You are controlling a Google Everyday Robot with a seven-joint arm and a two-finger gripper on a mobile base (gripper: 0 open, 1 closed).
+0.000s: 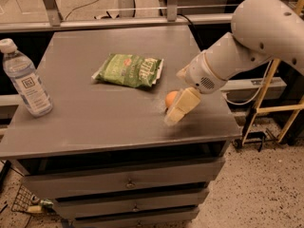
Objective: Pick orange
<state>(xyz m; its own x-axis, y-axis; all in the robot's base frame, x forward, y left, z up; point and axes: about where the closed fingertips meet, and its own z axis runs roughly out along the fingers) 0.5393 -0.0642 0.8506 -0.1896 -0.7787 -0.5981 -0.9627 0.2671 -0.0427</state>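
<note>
Grey cabinet top [95,122], with my gripper [179,109] down at the orange [170,99].

The orange sits near the front right corner of the top, just beside my gripper on its far left side and partly hidden behind it. My gripper is open, not closed on the fruit. Farther back and to the left of my gripper lies a green chip bag [129,71], apart from the orange. Well off to the left a water bottle [26,82] stands upright near the edge. Drawers [128,184] run below the top.
</note>
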